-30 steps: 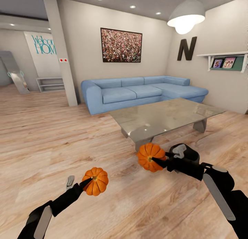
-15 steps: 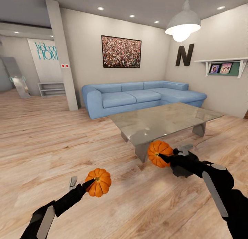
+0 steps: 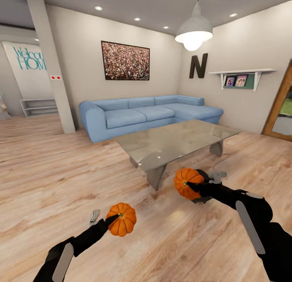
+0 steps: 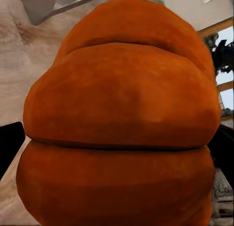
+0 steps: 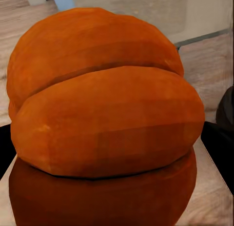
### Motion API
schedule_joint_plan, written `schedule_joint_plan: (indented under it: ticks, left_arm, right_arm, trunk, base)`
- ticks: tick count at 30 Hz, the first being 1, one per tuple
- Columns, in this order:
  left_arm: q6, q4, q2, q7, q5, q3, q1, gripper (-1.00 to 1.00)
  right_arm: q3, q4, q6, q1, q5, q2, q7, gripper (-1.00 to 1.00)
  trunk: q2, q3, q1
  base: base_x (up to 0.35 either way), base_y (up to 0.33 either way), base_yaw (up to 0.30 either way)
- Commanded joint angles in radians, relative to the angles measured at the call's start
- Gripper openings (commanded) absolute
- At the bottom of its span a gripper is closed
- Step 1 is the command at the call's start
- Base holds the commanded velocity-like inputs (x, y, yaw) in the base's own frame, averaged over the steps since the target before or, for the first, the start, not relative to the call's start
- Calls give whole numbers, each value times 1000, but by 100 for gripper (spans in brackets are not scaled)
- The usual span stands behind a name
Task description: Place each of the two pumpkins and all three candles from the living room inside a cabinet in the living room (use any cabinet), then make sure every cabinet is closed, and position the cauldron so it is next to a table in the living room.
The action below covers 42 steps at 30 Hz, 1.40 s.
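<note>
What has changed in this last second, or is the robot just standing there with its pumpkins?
The view has swung to the right: a wooden door frame now shows at the room's edge, so the robot is turning. Nothing was let go. The left gripper still holds one pumpkin, and the right gripper holds the other pumpkin.

The head view is taken from above and behind both arms, facing forward and slightly down across the wooden floor (image 3: pixel 48 168) toward the glass table (image 3: pixel 174 142), the blue sofa (image 3: pixel 138 115) and the far walls. The left wrist view is set very close behind the left pumpkin (image 4: pixel 122 118), looking along the fingers. The right wrist view is placed equally near the right pumpkin (image 5: pixel 102 113). Both pumpkins, the floor and the table are shared with the head view.
</note>
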Motion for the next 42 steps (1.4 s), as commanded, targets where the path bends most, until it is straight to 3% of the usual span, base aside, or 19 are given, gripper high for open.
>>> schedule_joint_plan:
  ticks: [1,5,6,11,22,34,42]
  left_arm:
    - [7,-1,-2,8,7,-5,-1,-100]
    - [2,0,-13,26,5,-20,-1,-100]
    - [-50,-1,-18,26,6,-24,-1,-100]
    - [-72,-1,-17,24,15,-89,-1,-100]
    - [-67,0,-18,23,18,-92,-1,-100]
    - [-56,45,-19,29,16,-92,-9,-100]
    - [-56,46,-19,29,15,-92,-9,-100]
  right_arm:
    - [-1,0,5,0,-1,-1,8,-100]
    - [-7,0,1,0,-1,-10,11,-100]
    - [-8,0,2,-2,-1,-13,12,-100]
    - [-9,0,10,-3,-1,-18,13,-100]
    - [-68,0,17,-10,0,-18,141,-100]
    - [-84,0,17,-12,0,-40,148,-100]
    - [-125,0,75,-18,0,-41,147,-100]
  trunk:
    - [0,-1,0]
    - [0,-1,0]
    - [0,-1,0]
    - [0,-1,0]
    - [0,-1,0]
    - [0,-4,0]
    - [0,-7,0]
  base:
    - [0,0,-278]
    - [0,0,-279]
    - [0,0,-279]
    - [0,0,-279]
    - [0,0,-279]
    - [0,0,-265]
    - [0,0,-56]
